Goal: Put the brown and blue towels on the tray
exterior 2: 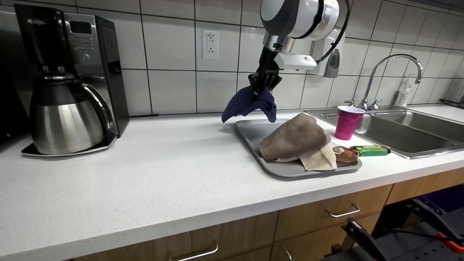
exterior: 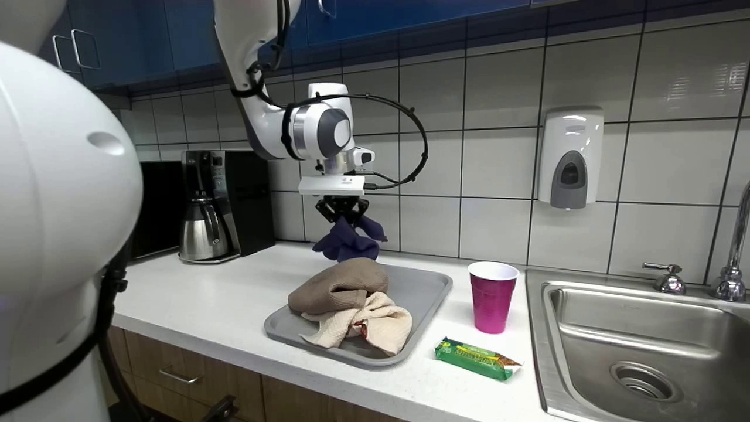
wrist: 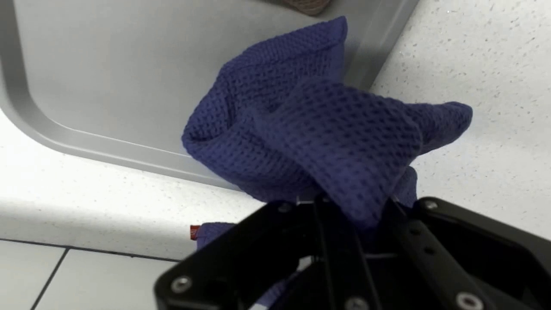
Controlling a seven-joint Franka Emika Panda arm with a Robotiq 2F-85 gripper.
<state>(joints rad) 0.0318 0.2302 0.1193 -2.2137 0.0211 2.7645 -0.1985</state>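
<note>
While blue towel (wrist: 344,133) droops bunched below fingers (wrist: 275,232), they pinch it, closed tight.

The blue towel (wrist: 340,129) is rough-woven cloth, the tray (wrist: 107,73) smooth, matt plastic.

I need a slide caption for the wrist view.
The jaws grip a blue towel, partly hiding the grey tray.

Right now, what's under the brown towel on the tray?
A cream towel lies partly under the brown towel, with folds showing on the gray tray. The rest underneath is covered; can't tell if anything else is there.
</note>
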